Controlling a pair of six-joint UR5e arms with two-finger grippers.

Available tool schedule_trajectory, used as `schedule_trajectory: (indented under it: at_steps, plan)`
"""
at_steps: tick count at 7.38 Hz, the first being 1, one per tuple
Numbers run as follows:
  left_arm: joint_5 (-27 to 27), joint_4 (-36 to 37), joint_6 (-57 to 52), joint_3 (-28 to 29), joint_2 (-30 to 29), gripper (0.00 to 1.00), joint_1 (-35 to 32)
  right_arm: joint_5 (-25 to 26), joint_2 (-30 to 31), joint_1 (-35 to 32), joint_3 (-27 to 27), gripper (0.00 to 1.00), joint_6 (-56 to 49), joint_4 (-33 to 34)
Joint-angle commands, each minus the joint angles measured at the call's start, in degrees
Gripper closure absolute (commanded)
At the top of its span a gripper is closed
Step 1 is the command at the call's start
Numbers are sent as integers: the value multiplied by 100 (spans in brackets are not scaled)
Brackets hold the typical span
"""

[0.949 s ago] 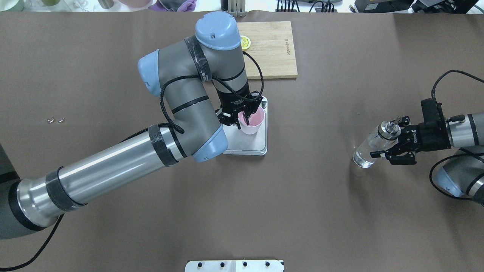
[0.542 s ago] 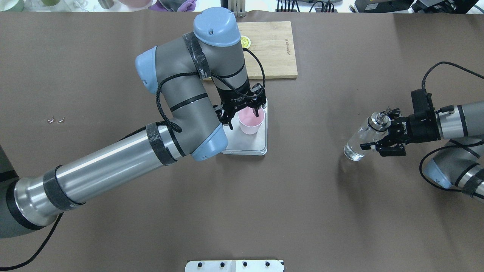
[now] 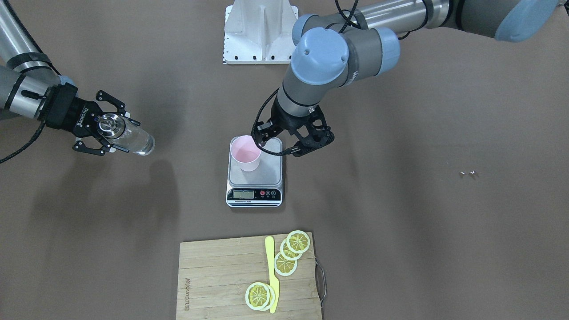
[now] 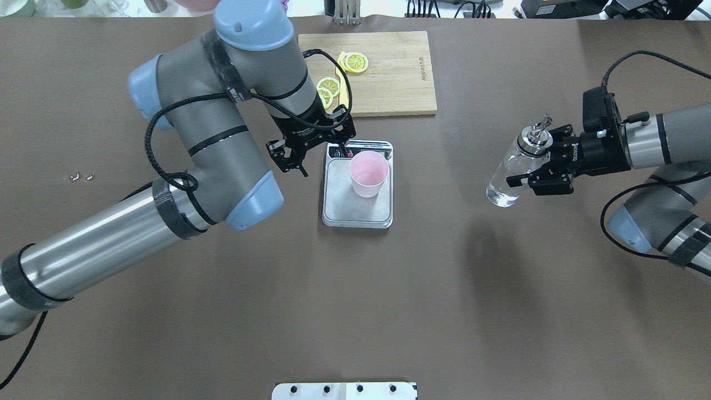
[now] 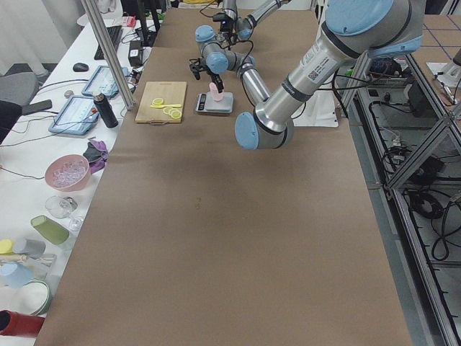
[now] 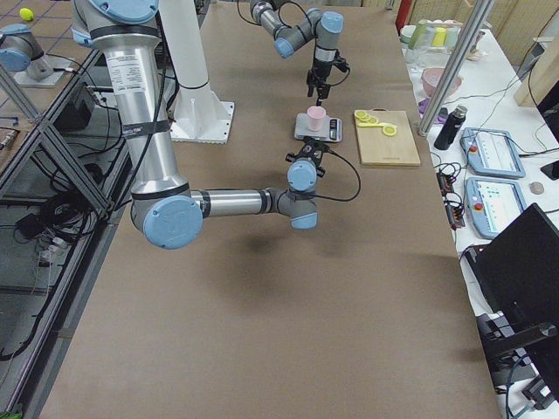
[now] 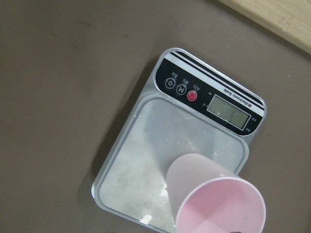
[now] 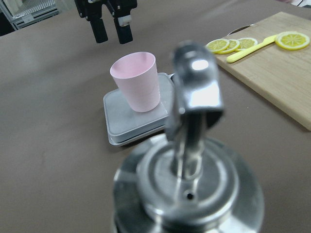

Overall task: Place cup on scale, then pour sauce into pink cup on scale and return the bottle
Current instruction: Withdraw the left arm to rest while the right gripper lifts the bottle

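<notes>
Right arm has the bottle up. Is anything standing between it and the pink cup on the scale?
Nothing visible does. Only bare table shows between the bottle, held in the right gripper, and the cup on the scale. The left gripper hangs open off the scale's opposite side, out of that line.

Bare surface separates the right fingers, clamped around the bottle, from the cup on the scale. The spread left fingers hang beside the cup; a cutting board lies beyond them.
</notes>
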State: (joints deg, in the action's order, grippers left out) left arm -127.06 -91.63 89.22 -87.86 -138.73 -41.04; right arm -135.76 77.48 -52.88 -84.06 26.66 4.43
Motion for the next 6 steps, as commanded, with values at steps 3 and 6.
schedule_trajectory:
  at_steps: [3,6]
  plan:
    - [-3,976,-1544,-1045,862,3,-720,461,-522,146,-189,84,-582,1303]
    - [-3,1227,-2468,-1637,1531,2,-1299,813,-550,357,-1011,84,-1170,2678]
